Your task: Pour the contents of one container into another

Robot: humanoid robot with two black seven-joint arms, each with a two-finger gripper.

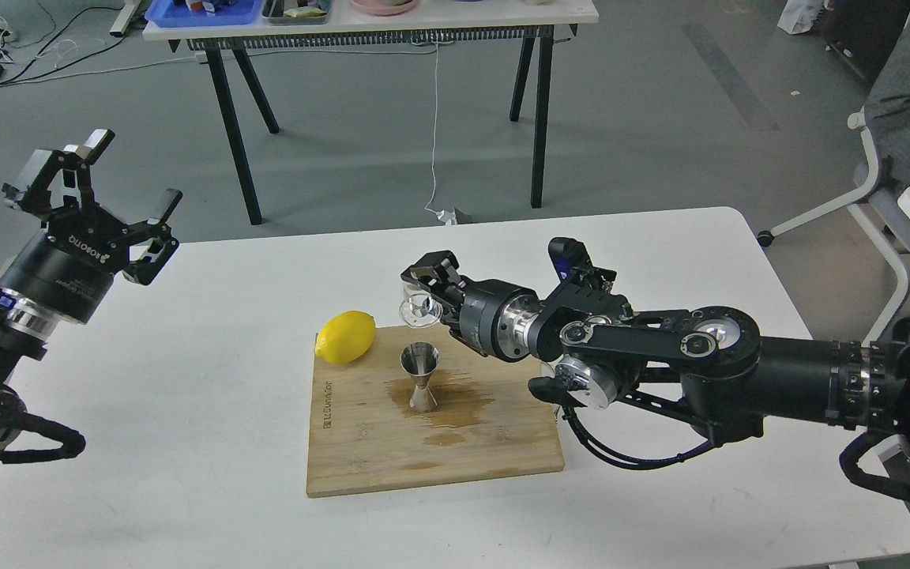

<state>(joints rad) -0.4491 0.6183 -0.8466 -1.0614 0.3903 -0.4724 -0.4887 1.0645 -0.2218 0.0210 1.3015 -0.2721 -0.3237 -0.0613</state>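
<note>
A white table (pixel 186 442) stood on grey flooring, carrying a bamboo cutting board (pixel 360 450) with a wet brown stain. On the board stood the steel hourglass jigger (pixel 421 378), with a lemon (pixel 345 337) beside it. Above the jigger, the right end effector (pixel 423 294) pinched the tilted clear glass cup (pixel 419 308). The left end effector (pixel 111 186) was spread, well off the board.

Yellow, steel and pale wood on white
A yellow lemon (pixel 346 337), a shiny silver jigger (pixel 420 377) and a colourless clear glass cup (pixel 419 310); tan board (pixel 360 442) stained darker brown, white tabletop (pixel 186 442).
</note>
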